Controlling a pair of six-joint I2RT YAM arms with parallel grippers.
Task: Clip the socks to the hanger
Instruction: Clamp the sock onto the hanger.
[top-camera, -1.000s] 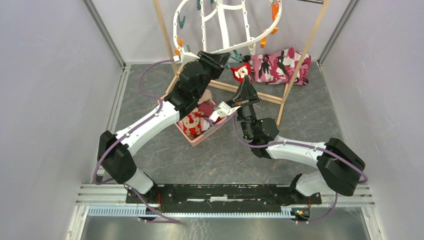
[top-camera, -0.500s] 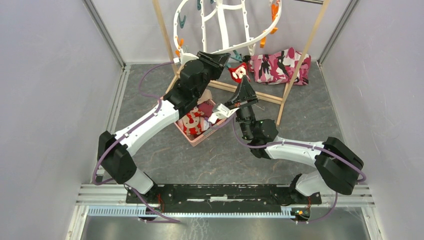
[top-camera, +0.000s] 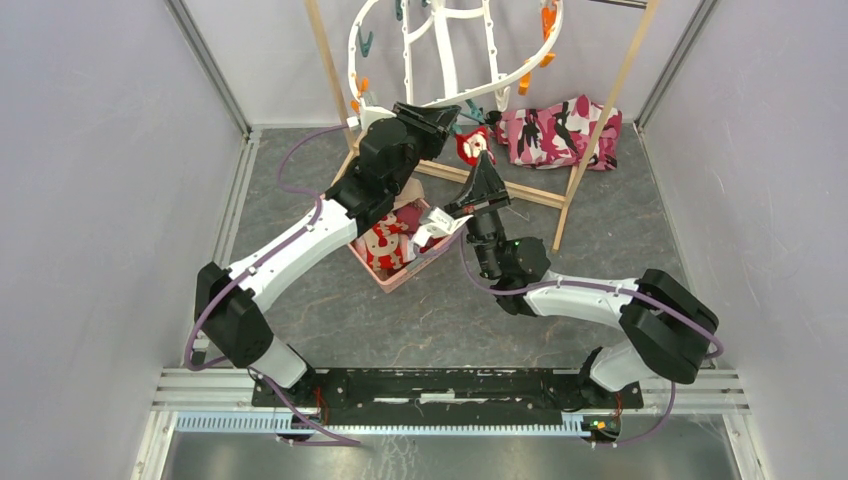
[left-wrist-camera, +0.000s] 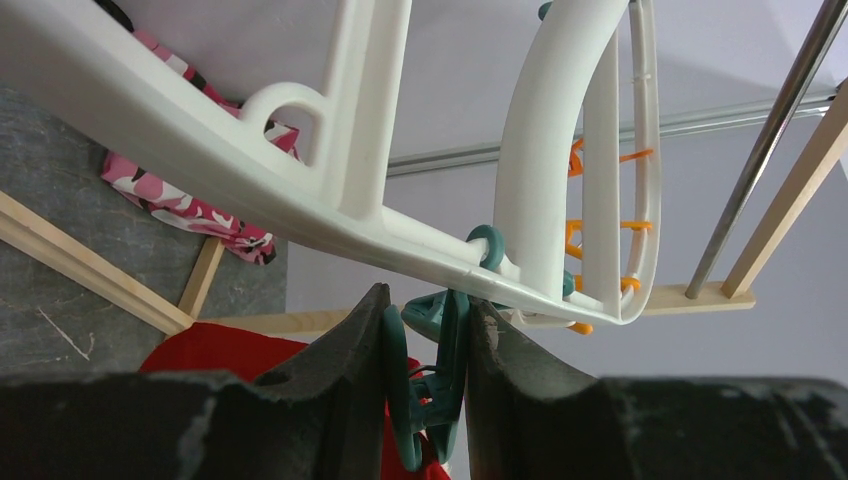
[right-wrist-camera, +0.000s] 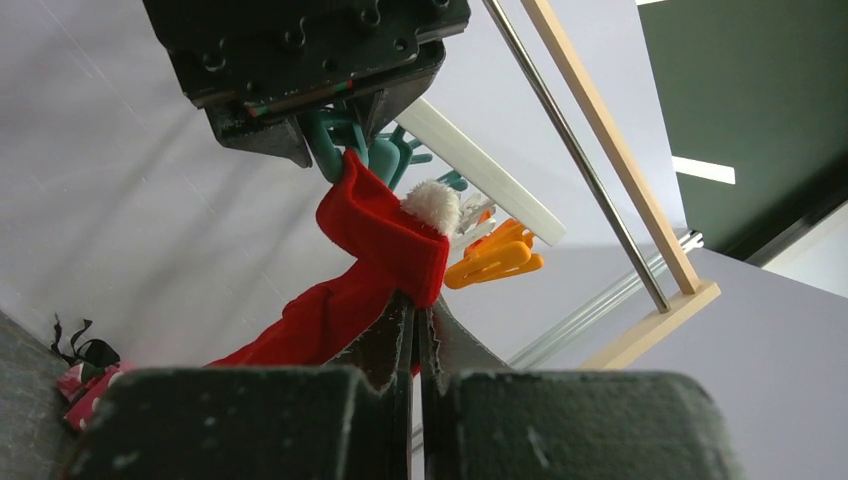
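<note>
Pink plastic basket (top-camera: 415, 272) sits nearest your arm bases on the counter (top-camera: 400, 330), holding the spare socks (top-camera: 385, 240) where either arm can reach them. Above its far corner your right gripper (right-wrist-camera: 415, 310) is pressed together on the red sock (right-wrist-camera: 380, 250), pinching it just below the white-trimmed cuff (right-wrist-camera: 432, 207) so that end stands free to feed in. The cuff meets the mouth of the teal peg (left-wrist-camera: 425, 370), which your left gripper (left-wrist-camera: 428, 340) squeezes by its handles, most likely to spread it for the sock. That peg hangs under the rim of the hanger (left-wrist-camera: 300, 170), hung between the poles of the wooden rack (top-camera: 590, 120). Beyond, the patterned cloth (top-camera: 560, 130) lies on the counter, no part of this job.
</note>
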